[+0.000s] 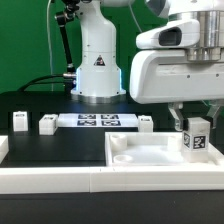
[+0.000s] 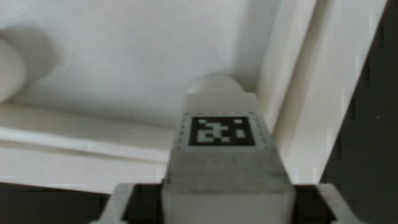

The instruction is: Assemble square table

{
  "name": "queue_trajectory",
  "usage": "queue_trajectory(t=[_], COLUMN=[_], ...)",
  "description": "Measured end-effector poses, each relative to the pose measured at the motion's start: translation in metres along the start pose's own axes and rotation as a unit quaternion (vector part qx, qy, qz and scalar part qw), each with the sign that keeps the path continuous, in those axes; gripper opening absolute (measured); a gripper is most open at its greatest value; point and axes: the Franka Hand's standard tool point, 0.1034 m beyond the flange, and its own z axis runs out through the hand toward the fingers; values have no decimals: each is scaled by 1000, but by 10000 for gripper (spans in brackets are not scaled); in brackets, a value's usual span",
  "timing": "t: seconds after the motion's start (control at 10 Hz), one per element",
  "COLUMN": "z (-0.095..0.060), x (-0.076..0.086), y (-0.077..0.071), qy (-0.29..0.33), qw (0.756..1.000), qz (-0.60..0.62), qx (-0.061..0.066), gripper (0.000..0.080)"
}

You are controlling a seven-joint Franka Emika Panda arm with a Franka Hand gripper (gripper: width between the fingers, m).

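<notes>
White plastic at the lower right of the exterior view: the square top (image 1: 150,152), recessed face up, flat on the black table. Upright over its right-hand part, a tagged leg peg (image 1: 195,136); resting on the top or held just above it, unclear. Down around the peg, the gripper (image 1: 196,122), jaws narrow and flanking it on both sides. Cannot tell whether the pads are pressing or just short of contact.

Reads as an early leg-fitting step: one peg at a corner of the top, none visibly screwed in. Calls next for a firm clamp, then twisting the peg home in its corner hole.

Hidden beneath peg and gripper: the hole itself. Cut off at the frame's right edge: the top's far side. Blurred in the wrist view: finger edges and the peg's foot.
</notes>
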Motion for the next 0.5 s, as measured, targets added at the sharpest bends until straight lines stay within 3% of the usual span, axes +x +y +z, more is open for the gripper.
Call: queue_trajectory(t=[0.3, 0.5], z=[0, 0], x=[0, -1], y=[0, 1], qy=[0, 2], qw=[997, 981], qz=[80, 194], qx=[1, 10], gripper=[288, 288])
